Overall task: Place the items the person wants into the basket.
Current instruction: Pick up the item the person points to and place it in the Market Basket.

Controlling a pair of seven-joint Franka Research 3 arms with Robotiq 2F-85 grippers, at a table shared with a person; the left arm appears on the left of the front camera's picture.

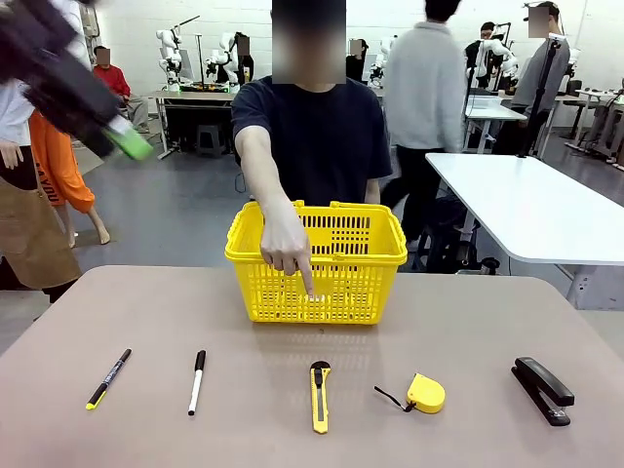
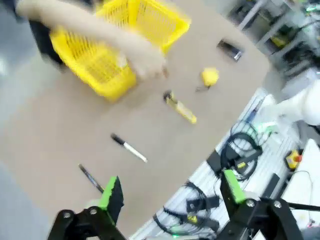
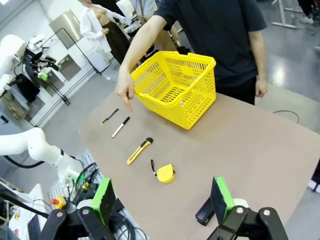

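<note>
I saw the yellow basket [image 1: 361, 283] at 12 o'clock on the table, and the person's hand [image 1: 286, 244] pointed one finger down before its near wall. The utility knife [image 1: 319, 395] lay at 6 o'clock from the basket, the marker [image 1: 197, 381] at 7 and the pen [image 1: 108, 378] at 8 o'clock. The left gripper [image 2: 171, 185] hung above the table, spread and empty; the right gripper [image 3: 162, 192] was spread too, holding nothing.
</note>
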